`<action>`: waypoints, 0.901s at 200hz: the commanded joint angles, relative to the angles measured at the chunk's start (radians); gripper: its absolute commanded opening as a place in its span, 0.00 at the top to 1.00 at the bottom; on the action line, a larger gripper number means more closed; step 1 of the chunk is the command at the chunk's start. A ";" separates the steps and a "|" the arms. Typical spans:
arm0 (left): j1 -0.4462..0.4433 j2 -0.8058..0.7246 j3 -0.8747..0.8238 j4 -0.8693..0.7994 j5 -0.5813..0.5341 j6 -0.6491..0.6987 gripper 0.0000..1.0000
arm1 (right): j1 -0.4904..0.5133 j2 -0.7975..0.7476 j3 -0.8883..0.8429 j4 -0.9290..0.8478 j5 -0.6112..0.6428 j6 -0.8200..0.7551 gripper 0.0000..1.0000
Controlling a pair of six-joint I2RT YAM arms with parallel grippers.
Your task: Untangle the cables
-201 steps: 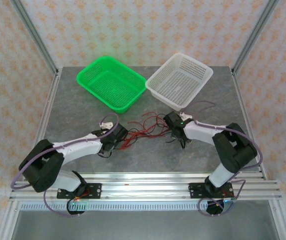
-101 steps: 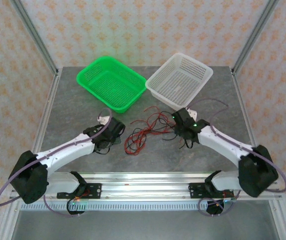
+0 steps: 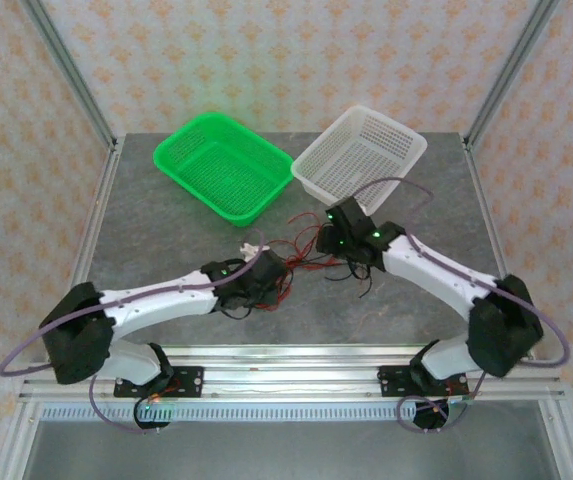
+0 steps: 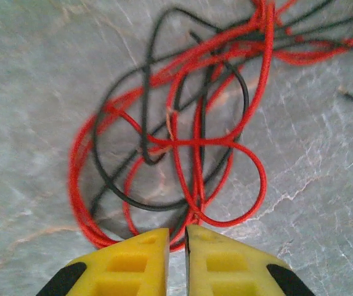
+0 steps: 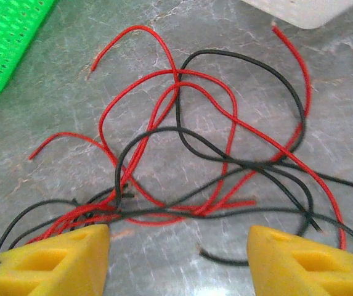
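Grey, marble-veined stone tops your desk [image 3: 146, 230], with patterned wallpaper [image 3: 296, 60] and aluminium posts [image 3: 74, 75] around. A green plastic mesh basket [image 3: 221, 170] and a white plastic mesh basket [image 3: 361, 160] sit behind. Thin red and black cables [image 3: 301, 250] lie mid-desk in limp loops, the tangle stretched left to right between the claws. Your left claw [image 4: 177, 237] is almost together; whether it nips a wire you cannot tell. Your right claw [image 5: 177, 237] gapes wide.

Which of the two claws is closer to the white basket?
The right gripper. It hovers over the cables just in front of the white basket; the left gripper sits farther off, over the tangle's left end.
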 commanded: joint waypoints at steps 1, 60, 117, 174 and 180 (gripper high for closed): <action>-0.015 0.061 -0.011 0.070 0.010 -0.066 0.86 | 0.010 0.107 0.093 0.017 0.059 -0.058 0.40; 0.017 0.188 -0.096 0.096 -0.079 -0.130 0.89 | 0.026 0.395 0.233 0.037 0.216 -0.113 0.44; 0.175 0.142 -0.172 0.117 -0.109 -0.078 0.89 | 0.028 0.414 0.063 0.103 0.267 -0.084 0.61; 0.310 0.164 -0.083 0.109 -0.192 0.068 0.89 | 0.028 0.333 -0.086 0.117 0.363 -0.094 0.67; 0.316 0.171 -0.073 0.115 -0.197 0.079 0.89 | 0.027 0.328 -0.092 0.121 0.360 -0.096 0.67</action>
